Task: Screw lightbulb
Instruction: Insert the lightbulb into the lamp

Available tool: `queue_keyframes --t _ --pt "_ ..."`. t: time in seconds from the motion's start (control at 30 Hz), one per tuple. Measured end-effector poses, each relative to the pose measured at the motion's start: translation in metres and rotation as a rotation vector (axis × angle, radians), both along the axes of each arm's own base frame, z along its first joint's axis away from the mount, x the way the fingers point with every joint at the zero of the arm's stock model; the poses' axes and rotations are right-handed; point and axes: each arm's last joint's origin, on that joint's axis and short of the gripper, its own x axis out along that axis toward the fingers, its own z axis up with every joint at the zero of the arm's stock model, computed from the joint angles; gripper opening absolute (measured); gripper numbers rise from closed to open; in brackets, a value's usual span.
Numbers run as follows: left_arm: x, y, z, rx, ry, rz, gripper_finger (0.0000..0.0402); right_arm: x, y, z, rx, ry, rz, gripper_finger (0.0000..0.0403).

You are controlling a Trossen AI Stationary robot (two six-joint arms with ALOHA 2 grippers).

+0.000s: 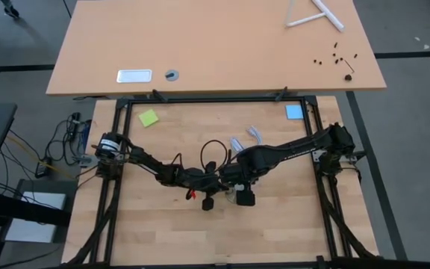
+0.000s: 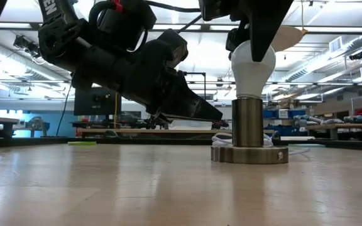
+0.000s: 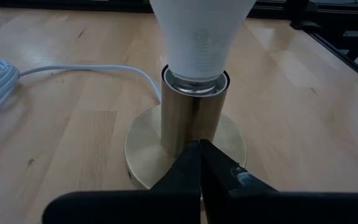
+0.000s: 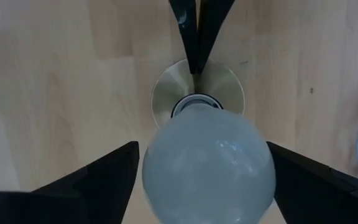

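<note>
Mid-tabletop, toward the front edge: my shut left gripper point(image 3: 199, 163) is just short of the brass socket point(image 3: 190, 127); the lightbulb point(image 4: 207, 163) stands seated upright in it; my right gripper point(image 4: 204, 171) straddles it, fingers wide, not touching; screwing looks nearly done

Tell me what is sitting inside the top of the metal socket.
The lightbulb stands upright in the socket, its narrow neck inside the rim. Its screw threads are hidden in the tube, so how far it is screwed in cannot be seen.
</note>
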Motion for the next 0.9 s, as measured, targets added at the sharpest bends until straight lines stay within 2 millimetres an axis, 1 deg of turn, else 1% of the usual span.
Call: queue_keyframes --t 0.2,0.27,0.37,0.57,0.9 --pt "0.000 0.000 0.000 0.000 0.000 0.000 0.0000 0.001 0.000 0.000 0.000 -0.009 0.009 0.0288" --pt "0.000 0.000 0.000 0.000 0.000 0.000 0.0000 0.001 0.000 0.000 0.000 -0.009 0.013 0.0278" --pt "0.000 0.000 0.000 0.000 -0.001 0.000 0.0000 0.001 0.000 0.004 -0.003 -0.010 0.025 0.0280" --pt "0.000 0.000 0.000 -0.014 0.000 0.006 0.0000 0.003 0.001 0.013 0.004 -0.040 0.106 0.0288" --pt "0.000 0.000 0.000 -0.014 0.000 0.006 0.0000 0.002 0.001 0.013 0.010 -0.035 0.173 0.0288"
